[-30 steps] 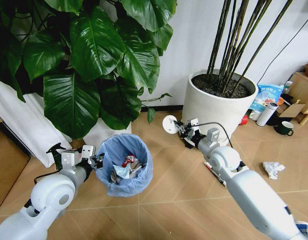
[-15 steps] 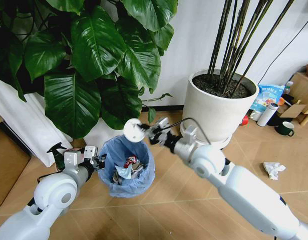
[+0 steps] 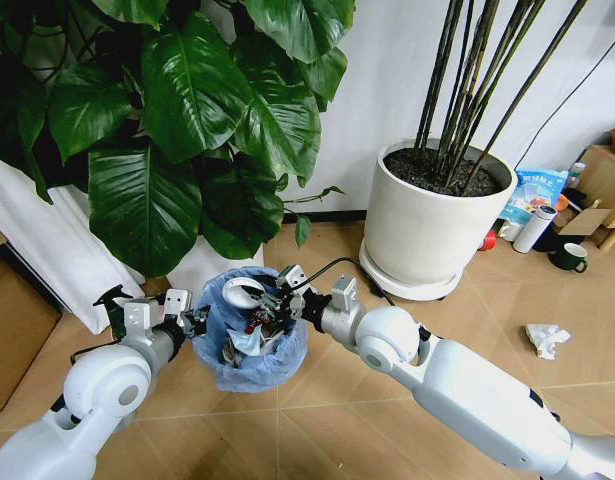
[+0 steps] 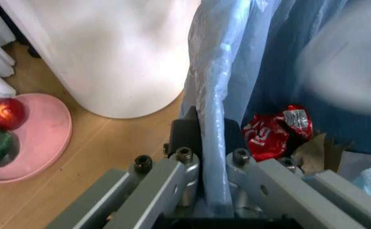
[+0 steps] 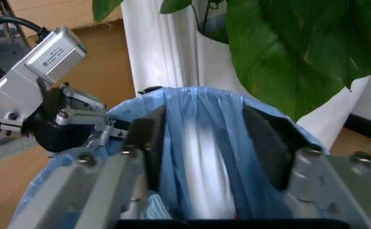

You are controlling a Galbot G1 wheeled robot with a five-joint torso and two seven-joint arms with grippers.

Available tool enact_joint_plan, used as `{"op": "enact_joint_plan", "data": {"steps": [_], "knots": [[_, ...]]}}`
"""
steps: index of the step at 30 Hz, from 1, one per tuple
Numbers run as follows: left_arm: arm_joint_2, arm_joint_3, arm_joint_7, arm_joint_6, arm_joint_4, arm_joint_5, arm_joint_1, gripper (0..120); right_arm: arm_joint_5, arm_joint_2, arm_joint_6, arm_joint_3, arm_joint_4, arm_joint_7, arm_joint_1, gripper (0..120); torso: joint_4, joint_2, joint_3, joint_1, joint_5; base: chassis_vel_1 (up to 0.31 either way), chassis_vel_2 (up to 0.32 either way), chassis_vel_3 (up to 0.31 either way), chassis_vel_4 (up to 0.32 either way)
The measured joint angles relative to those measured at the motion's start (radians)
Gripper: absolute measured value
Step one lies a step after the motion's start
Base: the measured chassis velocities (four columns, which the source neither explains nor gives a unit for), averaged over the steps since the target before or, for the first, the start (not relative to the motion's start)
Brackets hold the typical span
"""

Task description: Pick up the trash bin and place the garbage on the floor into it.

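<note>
Dropping white disc [image 3: 243, 293] into trash bin [image 3: 249, 372]: right gripper [image 3: 262, 300] swung over from big pot since 1 s ago.
Head: jaws just released, disc over rim. L wrist: left gripper [image 4: 212, 157] clamped on liner. R wrist: disc blurred, falling.

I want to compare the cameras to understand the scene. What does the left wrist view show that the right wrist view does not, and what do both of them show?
Left wrist view alone: a pink plate with a red fruit on the floor, and a red wrapper inside the trash bin. Right wrist view alone: green leaves and the right gripper, open above the bin with a blurred white piece between its fingers. Both: the blue-lined bin and the left gripper clamped on its rim.
</note>
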Motion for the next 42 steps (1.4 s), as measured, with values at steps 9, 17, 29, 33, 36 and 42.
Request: {"op": "enact_joint_plan", "data": {"steps": [9, 17, 29, 33, 36, 42], "knots": [[-0.001, 0.000, 0.000, -0.003, -0.002, 0.001, -0.001, 0, 0.001, -0.003, 0.005, 0.011, 0.003, 0.004, 0.000, 79, 0.0000, 0.000, 0.000, 0.000, 0.0000, 0.000, 0.000, 0.000, 0.000], [-0.009, -0.011, 0.000, -0.004, -0.004, 0.010, 0.007, 0, 0.008, -0.016, -0.009, 0.140, 0.033, 0.054, -0.050, 100, 0.0001, 0.000, 0.000, 0.000, 0.0001, 0.000, 0.000, 0.000, 0.000], [-0.027, -0.017, 0.012, -0.007, -0.014, 0.046, 0.024, 0, -0.078, -0.077, -0.036, 0.448, 0.082, 0.074, -0.304, 100, -0.0003, 0.000, 0.000, 0.000, 0.0004, 0.000, 0.000, 0.000, 0.000], [-0.031, -0.020, 0.021, -0.008, -0.020, 0.070, 0.028, 0, -0.144, -0.077, -0.036, 0.609, 0.113, 0.060, -0.454, 100, 0.0000, 0.000, 0.000, 0.000, 0.0003, 0.000, 0.000, 0.000, 0.000], [-0.033, -0.022, 0.025, -0.010, -0.023, 0.089, 0.032, 0, -0.167, -0.067, -0.034, 0.691, 0.127, 0.056, -0.545, 100, -0.0001, 0.000, 0.000, 0.000, 0.0002, 0.000, 0.000, 0.000, 0.000], [-0.041, -0.027, 0.039, -0.019, -0.025, 0.140, 0.052, 0, -0.212, -0.037, -0.019, 0.793, 0.151, 0.057, -0.701, 100, -0.0001, 0.000, 0.000, 0.000, 0.0001, 0.000, 0.000, 0.000, 0.000]]}}
